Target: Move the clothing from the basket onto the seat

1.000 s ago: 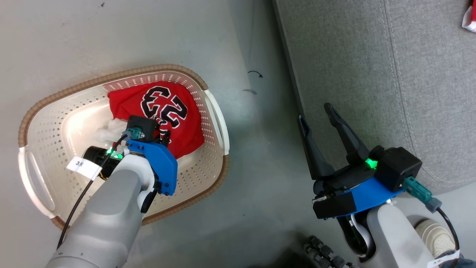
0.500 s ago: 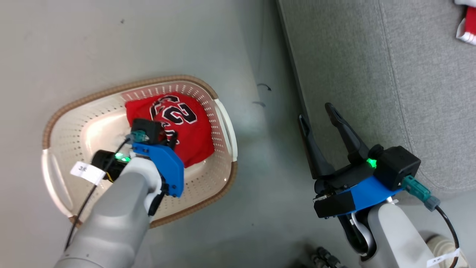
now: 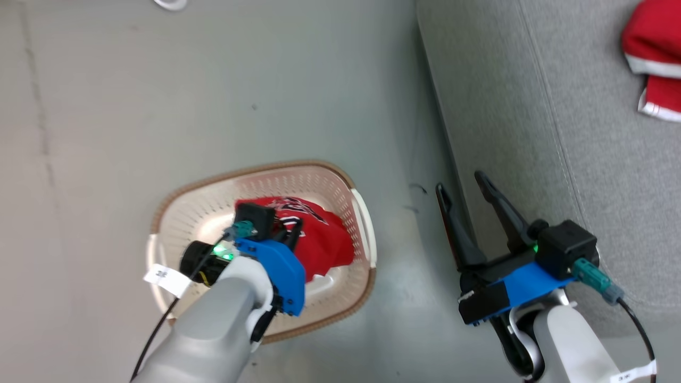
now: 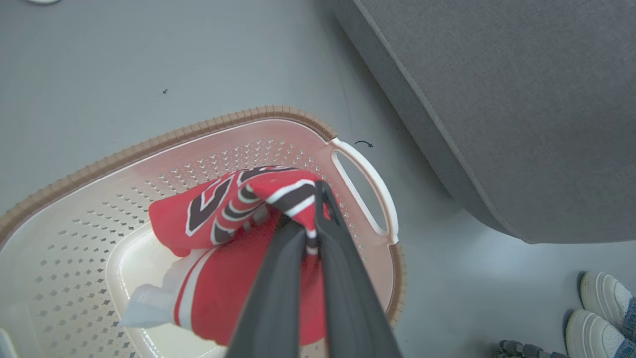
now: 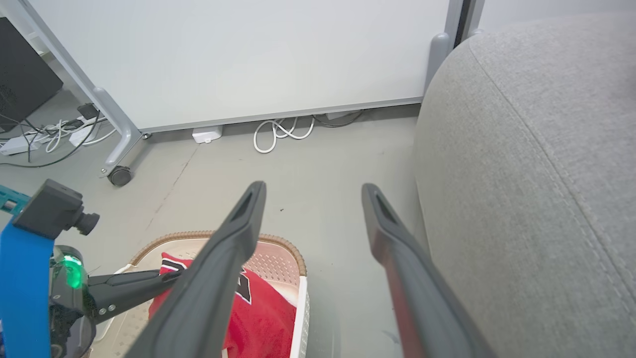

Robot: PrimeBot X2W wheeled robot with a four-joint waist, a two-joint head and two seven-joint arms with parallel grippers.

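Observation:
The cream basket [image 3: 255,170] stands on the floor left of the grey seat [image 3: 532,133]. In it lies red clothing [image 3: 327,242] with black-and-white numerals. My left gripper [image 4: 318,194] is shut on a fold of this garment [image 4: 218,209] and holds it bunched above the basket [image 4: 149,146] floor, its white-trimmed lower part [image 4: 208,298] hanging down. In the head view my left gripper [image 3: 297,233] sits over the basket's middle. My right gripper [image 3: 460,183] stands open with nothing in it beside the seat's front edge [image 5: 521,174]. A second red garment [image 3: 654,58] lies on the seat.
A person's white shoes [image 4: 596,308] stand on the floor near the seat's corner. Beyond the basket stands a white panel on a wheeled leg [image 5: 119,174], with white cables [image 5: 283,132] at its foot. Bare grey floor surrounds the basket.
The head camera has shifted, so the whole picture moved. My left gripper has risen with the numbered garment, which is now bunched up. The right gripper stays open and has risen too.

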